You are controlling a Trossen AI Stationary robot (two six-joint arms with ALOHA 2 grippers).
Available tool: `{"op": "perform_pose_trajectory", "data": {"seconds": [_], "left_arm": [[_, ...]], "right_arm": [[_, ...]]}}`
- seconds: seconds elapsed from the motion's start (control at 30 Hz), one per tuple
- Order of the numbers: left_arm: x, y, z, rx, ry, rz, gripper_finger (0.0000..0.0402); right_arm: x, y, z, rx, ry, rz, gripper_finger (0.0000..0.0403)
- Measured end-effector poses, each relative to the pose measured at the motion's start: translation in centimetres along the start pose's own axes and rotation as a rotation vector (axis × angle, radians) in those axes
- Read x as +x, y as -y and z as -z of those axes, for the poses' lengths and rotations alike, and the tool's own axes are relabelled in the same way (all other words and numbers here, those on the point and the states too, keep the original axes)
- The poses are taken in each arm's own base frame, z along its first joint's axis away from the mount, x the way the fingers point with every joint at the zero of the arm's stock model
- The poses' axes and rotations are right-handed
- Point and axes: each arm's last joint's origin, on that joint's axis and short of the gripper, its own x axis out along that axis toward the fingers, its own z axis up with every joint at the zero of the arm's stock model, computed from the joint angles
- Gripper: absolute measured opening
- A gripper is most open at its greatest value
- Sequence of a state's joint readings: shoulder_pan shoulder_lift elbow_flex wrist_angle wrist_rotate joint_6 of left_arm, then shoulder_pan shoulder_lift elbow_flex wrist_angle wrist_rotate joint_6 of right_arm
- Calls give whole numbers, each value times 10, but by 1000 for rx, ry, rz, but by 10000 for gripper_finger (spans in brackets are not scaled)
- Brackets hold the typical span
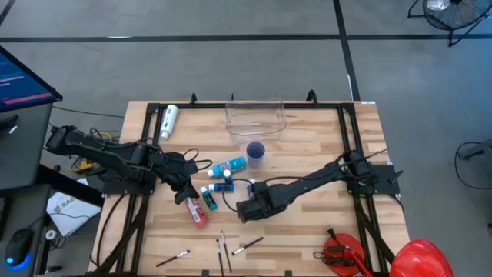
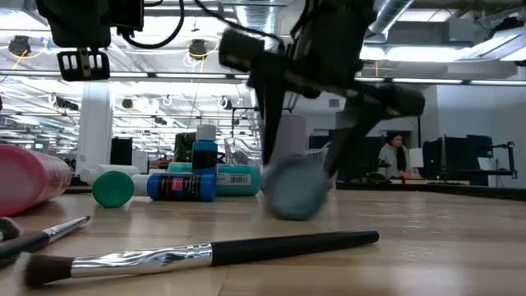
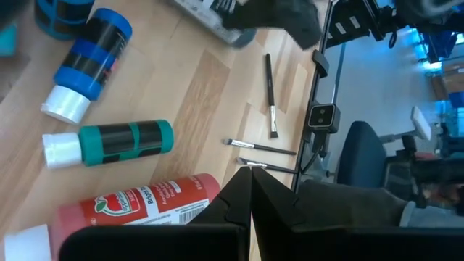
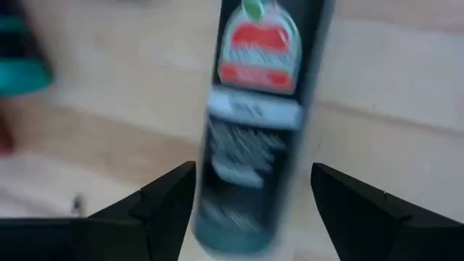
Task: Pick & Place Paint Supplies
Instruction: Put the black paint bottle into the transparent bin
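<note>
Paint bottles lie on their sides mid-table: a red one [image 1: 197,213], a teal one [image 1: 209,197], a blue one [image 1: 223,187] and a larger light blue one [image 1: 231,165]. A white bottle [image 1: 169,121] lies at the far left. Thin brushes [image 1: 222,246] lie near the near edge. My left gripper [image 3: 250,190] is shut, hovering by the red bottle [image 3: 123,208] and holding nothing. My right gripper [image 4: 254,210] is open, with a finger on each side of a black bottle [image 4: 257,116], which also shows in the low view [image 2: 294,191]. My right gripper has one finger [image 4: 163,203] and the other [image 4: 355,206] on either side of the black bottle's body [image 4: 250,174], lying along its length. The picture is blurred, and I cannot tell whether they touch it.
A clear plastic tub [image 1: 256,117] stands at the far edge with a small blue-purple cup [image 1: 255,152] in front of it. Red objects [image 1: 342,254] sit at the near right corner. A black-handled brush [image 2: 205,251] lies close to the low camera. Bare wood lies right of the cup.
</note>
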State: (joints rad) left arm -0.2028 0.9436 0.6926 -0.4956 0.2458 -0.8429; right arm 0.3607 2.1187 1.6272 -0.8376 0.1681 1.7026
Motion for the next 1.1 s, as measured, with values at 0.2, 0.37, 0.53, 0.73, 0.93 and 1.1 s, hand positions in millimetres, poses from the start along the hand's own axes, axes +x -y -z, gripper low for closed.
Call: {"op": "perform_pose_trajectory", "data": {"seconds": [0.2,0.37,0.53,0.73,0.93,1.1], "left_arm": [[0,0,0,-3,3,3,2],[0,0,0,-2,3,5,2],[0,1,-1,0,6,8,2],[0,1,-1,1,7,9,2],[0,1,-1,2,8,8,2],[0,1,-1,3,16,6,2]], "right_arm": [[-1,-1,-2,4,-6,-4,265],[0,-3,-9,7,-6,-12,265],[1,1,-13,-10,-12,26,265],[2,6,-18,-43,-33,91,265],[3,6,-21,-108,-25,96,265],[5,7,-28,-131,-26,100,265]]}}
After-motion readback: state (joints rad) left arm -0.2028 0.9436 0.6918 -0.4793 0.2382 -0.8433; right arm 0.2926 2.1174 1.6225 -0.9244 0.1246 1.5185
